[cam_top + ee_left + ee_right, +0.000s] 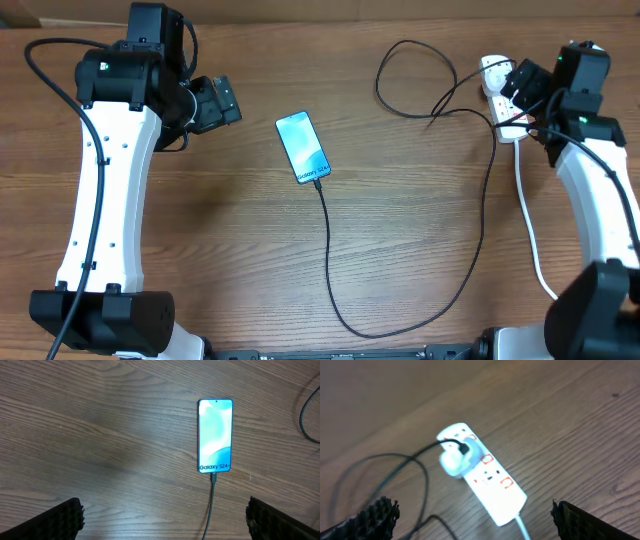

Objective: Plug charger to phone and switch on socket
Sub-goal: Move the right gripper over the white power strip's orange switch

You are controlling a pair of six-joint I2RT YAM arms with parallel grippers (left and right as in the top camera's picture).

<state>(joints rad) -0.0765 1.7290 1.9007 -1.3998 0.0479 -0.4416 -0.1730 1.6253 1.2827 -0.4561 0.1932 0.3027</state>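
The phone (303,147) lies face up mid-table, its blue screen lit (215,435). The charger (329,255), a thin black cable, meets the phone's lower edge (213,478), loops along the table's near side and runs up to the socket (493,92) at the far right. The socket (487,479) is a white strip with red-marked switches; a white adapter (454,460) sits in it. My left gripper (222,101) hangs open to the left of the phone, holding nothing (165,522). My right gripper (522,84) stands open over the socket, apart from it (475,527).
A thick white cord (528,215) runs from the socket toward the table's near right edge. Slack cable (405,80) loops left of the socket. Both white arm bodies (100,200) flank the wooden table (200,250).
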